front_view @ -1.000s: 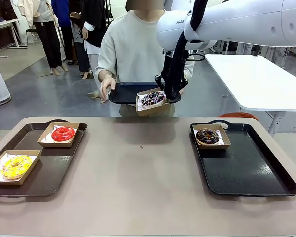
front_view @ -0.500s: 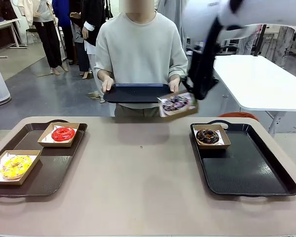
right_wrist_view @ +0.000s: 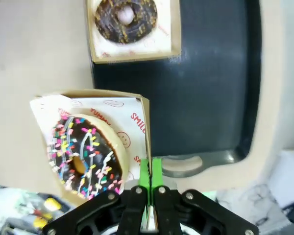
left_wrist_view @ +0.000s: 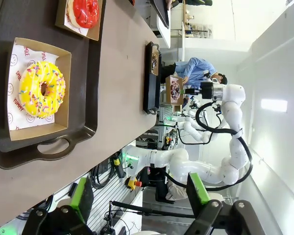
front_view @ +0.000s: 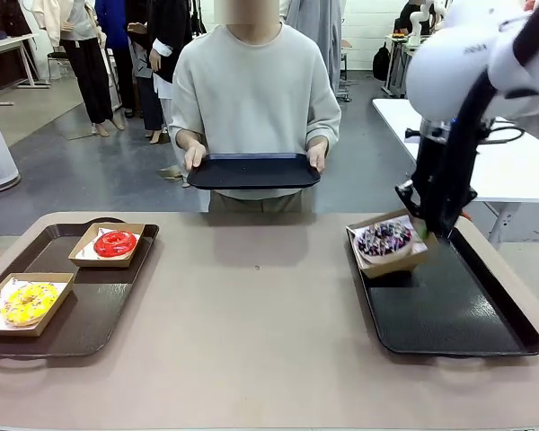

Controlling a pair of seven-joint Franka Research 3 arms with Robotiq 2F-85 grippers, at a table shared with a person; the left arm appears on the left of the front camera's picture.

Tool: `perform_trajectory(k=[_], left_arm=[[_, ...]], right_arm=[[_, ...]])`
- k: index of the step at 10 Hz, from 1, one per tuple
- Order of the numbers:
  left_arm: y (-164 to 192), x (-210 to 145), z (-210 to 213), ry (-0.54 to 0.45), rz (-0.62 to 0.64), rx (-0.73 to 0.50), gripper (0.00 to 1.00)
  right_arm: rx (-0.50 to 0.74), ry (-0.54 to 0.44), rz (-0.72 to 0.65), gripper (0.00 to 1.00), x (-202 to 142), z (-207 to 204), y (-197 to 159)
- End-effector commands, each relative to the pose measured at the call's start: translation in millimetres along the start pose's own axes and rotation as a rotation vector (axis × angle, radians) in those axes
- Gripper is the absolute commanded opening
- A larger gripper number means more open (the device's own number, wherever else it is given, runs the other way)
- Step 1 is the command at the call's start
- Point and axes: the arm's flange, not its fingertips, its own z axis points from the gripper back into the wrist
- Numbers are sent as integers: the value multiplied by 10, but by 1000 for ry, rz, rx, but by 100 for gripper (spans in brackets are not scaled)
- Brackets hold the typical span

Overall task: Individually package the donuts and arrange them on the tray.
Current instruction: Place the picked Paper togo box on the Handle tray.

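The sprinkled donut [front_view: 384,239] sits in a shallow cardboard box [right_wrist_view: 142,147], held up above the near-left corner of the right-hand tray [front_view: 458,314]. The right arm comes down from the upper right of the front view, its black wrist nearly vertical, and the right gripper [front_view: 424,228] pinches the box's side wall. In the right wrist view the green pads [right_wrist_view: 156,171] meet flat on the thin cardboard edge, so the jaws are closed on the box wall, with the donut lying off to one side of them rather than between them. The box hangs tilted, its paper liner printed in red. The donut has a dark glaze with many-coloured sprinkles and a pale rim.

The chocolate donut [right_wrist_view: 126,17] lies in its own box on the same dark, glossy plastic tray, at the far end.

The left gripper [left_wrist_view: 137,196] is held up off to the side of the left tray [front_view: 117,287], its fingers spread wide with nothing between them. On that tray the yellow donut [left_wrist_view: 41,89] rests in a box, and the glossy red donut [front_view: 115,242] in another.

Across the table, a person holds a black tray [front_view: 251,171] with both hands.
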Motion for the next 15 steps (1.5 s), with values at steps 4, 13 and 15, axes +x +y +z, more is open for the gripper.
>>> perform_trajectory(k=[4,13,15], left_arm=[[-23,-19,13,-5,-4,-1,100],[-23,-19,13,-5,-4,-1,100],[-23,-19,13,-5,-4,-1,100]], right_arm=[[119,26,-27,1,-4,-555,-333],[73,47,-42,1,-38,-505,-299],[52,18,-8,1,-36,-586,-390]])
